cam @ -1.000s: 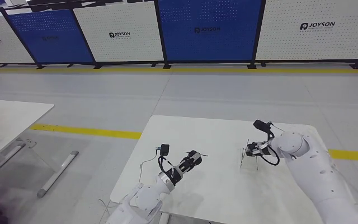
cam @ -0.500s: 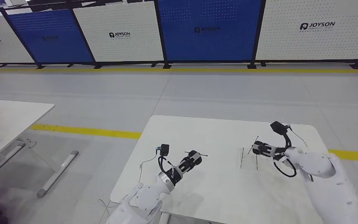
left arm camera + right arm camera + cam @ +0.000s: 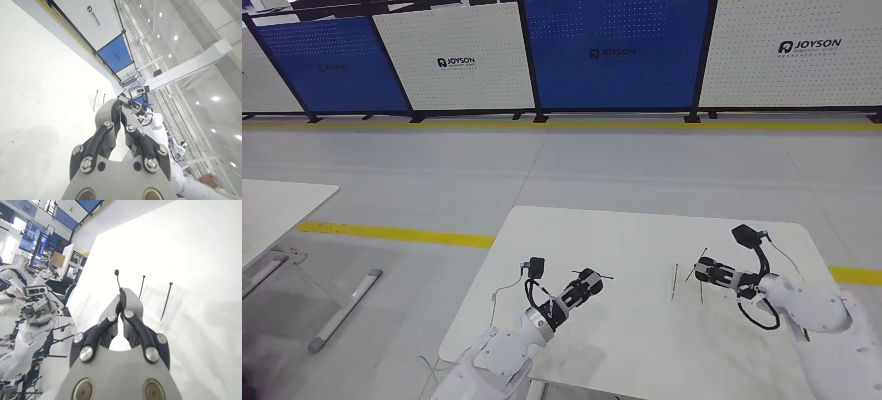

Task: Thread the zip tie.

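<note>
Right claw (image 3: 121,293): clenched on a black zip tie (image 3: 118,280), held above the table (image 3: 189,247). The head end pokes out past the tips and the tail sticks out on the other side of the fingers.
Left claw (image 3: 119,108): clenched on a second thin black strip (image 3: 120,118), likely another tie. It is well apart from the right claw.

Risks, as I judge them:
- The head slot is tiny. A slight tilt of either claw and the tail misses or buckles.
- Both straps are thin and springy, so one may pivot or slip in my grip as the ends meet.
- I cannot tell which end the left claw holds. If it is the wrong end, nothing threads.

Surroundings: two spare ties (image 3: 141,285) (image 3: 166,301) lie flat on the table just beside the right claw, toward the left one. A low crossing would sweep them, so I should stay high.
</note>
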Motion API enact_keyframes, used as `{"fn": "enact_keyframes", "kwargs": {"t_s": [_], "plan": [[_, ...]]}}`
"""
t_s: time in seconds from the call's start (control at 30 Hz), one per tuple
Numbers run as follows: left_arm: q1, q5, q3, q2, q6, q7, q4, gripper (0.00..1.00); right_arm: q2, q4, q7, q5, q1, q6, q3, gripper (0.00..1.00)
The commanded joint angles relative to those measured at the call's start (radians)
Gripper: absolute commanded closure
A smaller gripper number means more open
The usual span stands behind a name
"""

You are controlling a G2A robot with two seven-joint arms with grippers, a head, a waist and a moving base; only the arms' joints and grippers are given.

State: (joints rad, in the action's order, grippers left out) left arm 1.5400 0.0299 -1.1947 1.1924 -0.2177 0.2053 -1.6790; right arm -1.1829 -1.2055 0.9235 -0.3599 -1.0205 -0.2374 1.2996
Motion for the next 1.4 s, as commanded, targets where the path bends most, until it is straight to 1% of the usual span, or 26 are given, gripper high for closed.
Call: {"fn": "enact_keyframes", "kwargs": {"t_s": [0.0,0.03,0.07,0.1,0.2,0.33,0.4,0.47,0.9,0.93,1.0,1.07,1.13,1.23,1.3,1.37], "plan": [[0.000,0.000,0.000,0.000,0.000,0.000,0.000,1.00,-0.001,-0.016,-0.030,0.011,-0.015,-0.011,-0.005,1.00],[0.000,0.000,0.000,0.000,0.000,0.000,0.000,1.00,-0.002,-0.024,-0.044,0.045,-0.026,-0.034,-0.002,1.00],[0.000,0.000,0.000,0.000,0.000,0.000,0.000,1.00,-0.001,-0.031,-0.061,0.095,-0.040,-0.075,0.013,1.00],[0.000,0.000,0.000,0.000,0.000,0.000,0.000,1.00,0.000,-0.034,-0.065,0.129,-0.052,-0.103,0.024,1.00],[0.000,0.000,0.000,0.000,0.000,0.000,0.000,1.00,0.008,-0.096,-0.074,0.221,-0.093,-0.103,0.056,1.00],[0.000,0.000,0.000,0.000,0.000,0.000,0.000,1.00,0.021,-0.169,-0.058,0.304,-0.153,-0.103,0.096,1.00],[0.000,0.000,0.000,0.000,0.000,0.000,0.000,1.00,0.026,-0.181,-0.049,0.334,-0.175,-0.103,0.113,1.00],[0.000,0.000,0.000,0.000,0.000,0.000,0.000,1.00,0.030,-0.176,-0.008,0.376,-0.195,-0.103,0.119,1.00],[0.000,0.000,0.000,0.000,0.000,0.000,0.000,1.00,0.030,-0.176,-0.008,0.376,-0.195,-0.103,0.119,1.00],[0.000,0.000,0.000,0.000,0.000,0.000,0.000,1.00,0.030,-0.183,-0.029,0.370,-0.201,-0.103,0.117,1.00],[0.000,0.000,0.000,0.000,0.000,0.000,0.000,1.00,0.028,-0.209,-0.078,0.386,-0.225,-0.103,0.117,1.00],[0.000,0.000,0.000,0.000,0.000,0.000,0.000,1.00,0.028,-0.242,-0.146,0.393,-0.264,-0.103,0.131,1.00],[0.000,0.000,0.000,0.000,0.000,0.000,0.000,1.00,0.027,-0.279,-0.212,0.409,-0.313,-0.103,0.146,1.00],[0.000,0.000,0.000,0.000,0.000,0.000,0.000,1.00,0.027,-0.338,-0.271,0.408,-0.383,-0.103,0.158,1.00],[0.000,0.000,0.000,0.000,0.000,0.000,0.000,1.00,0.027,-0.368,-0.299,0.376,-0.416,-0.103,0.154,1.00],[0.000,0.000,0.000,0.000,0.000,0.000,0.000,1.00,0.026,-0.392,-0.330,0.332,-0.434,-0.103,0.137,1.00]]}}
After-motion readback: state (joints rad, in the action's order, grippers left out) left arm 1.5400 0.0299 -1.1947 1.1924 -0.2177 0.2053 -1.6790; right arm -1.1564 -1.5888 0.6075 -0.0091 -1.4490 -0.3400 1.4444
